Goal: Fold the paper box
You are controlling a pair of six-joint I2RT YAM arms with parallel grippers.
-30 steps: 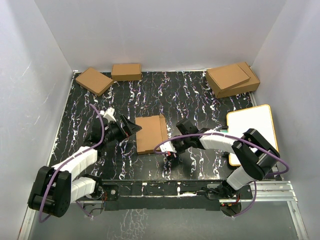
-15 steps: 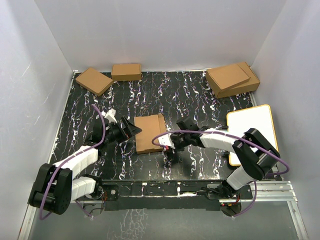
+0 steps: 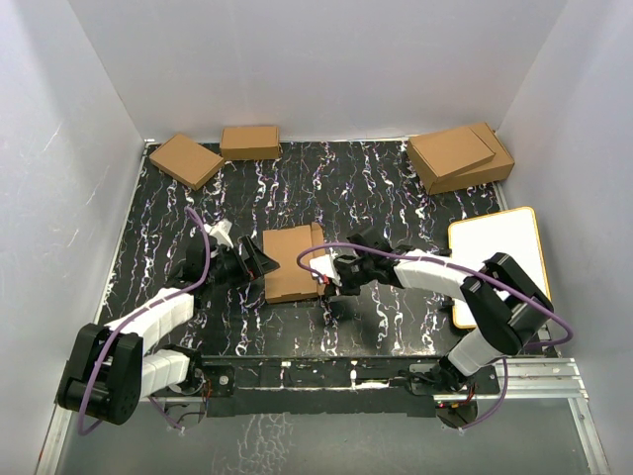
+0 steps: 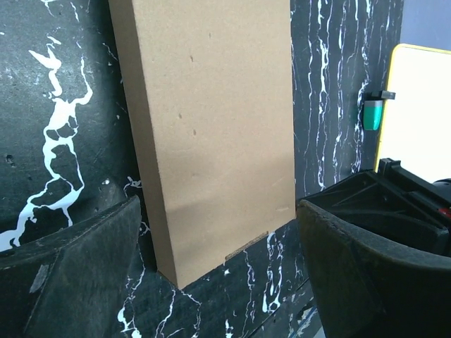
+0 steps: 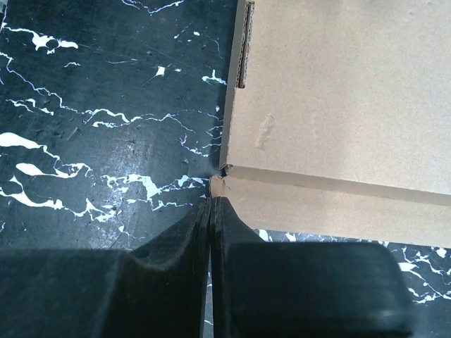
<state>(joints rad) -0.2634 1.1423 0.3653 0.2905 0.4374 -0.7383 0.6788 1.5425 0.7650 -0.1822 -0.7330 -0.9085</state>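
Note:
The paper box (image 3: 294,262) lies with its right side flap still open, as a thin brown rectangle, in the middle of the black marbled table. My left gripper (image 3: 259,265) is open at the box's left edge. In the left wrist view the box's (image 4: 211,127) near corner sits between the spread fingers (image 4: 77,274), untouched. My right gripper (image 3: 326,272) is shut at the box's right near corner. In the right wrist view its closed tips (image 5: 211,201) touch the corner of the box (image 5: 338,105), with nothing seen between the jaws.
Two small brown boxes (image 3: 186,159) (image 3: 249,142) lie at the back left. Two larger stacked boxes (image 3: 460,156) sit at the back right. A white board with an orange rim (image 3: 497,259) lies on the right, by my right arm.
My right gripper has barely moved, still by the box's corner. The box has shifted slightly left. My left gripper has barely moved.

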